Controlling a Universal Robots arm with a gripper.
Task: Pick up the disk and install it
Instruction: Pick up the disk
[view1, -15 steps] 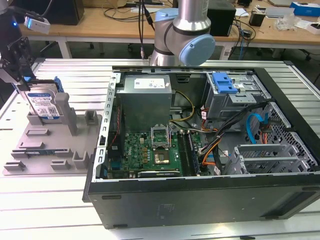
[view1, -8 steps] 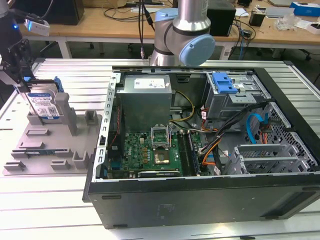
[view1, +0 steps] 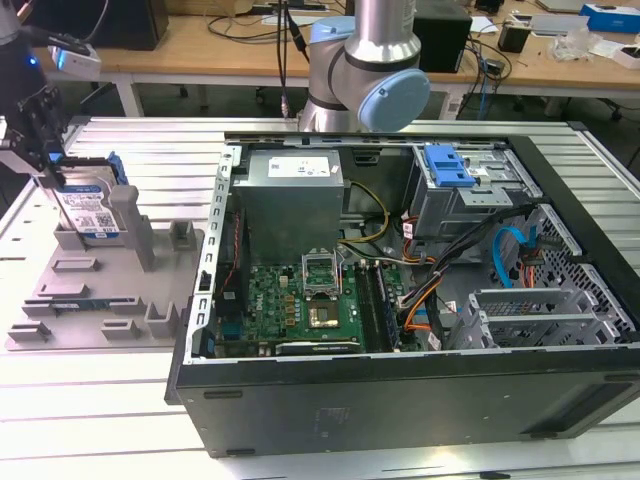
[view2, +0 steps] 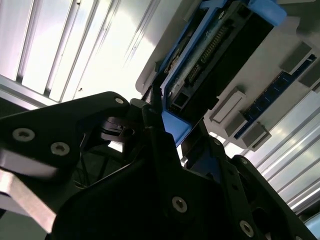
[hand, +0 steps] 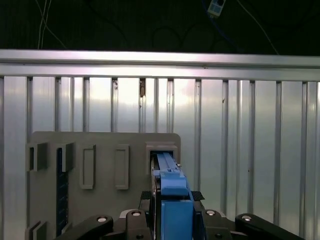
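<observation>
The disk (view1: 92, 212) stands on edge in a slot of the grey tray (view1: 110, 290) at the exterior view's left, its labelled silver face framed by the blue carrier. My gripper (view1: 55, 185) comes down on its top corner. In both wrist views the black fingers lie against either side of the blue carrier edge (hand: 167, 170), with the gripper (hand: 172, 200) shut on it. The second wrist view shows the disk's connector end (view2: 220, 45) past the gripper (view2: 175, 130). The disk sits low in the tray (hand: 135, 145).
An open computer case (view1: 400, 260) lies at the exterior view's right, with a mainboard, cables and a drive bay topped by a blue latch (view1: 447, 165). The arm's base (view1: 365, 70) rises behind it. Everything rests on a slatted aluminium table (view1: 100, 420).
</observation>
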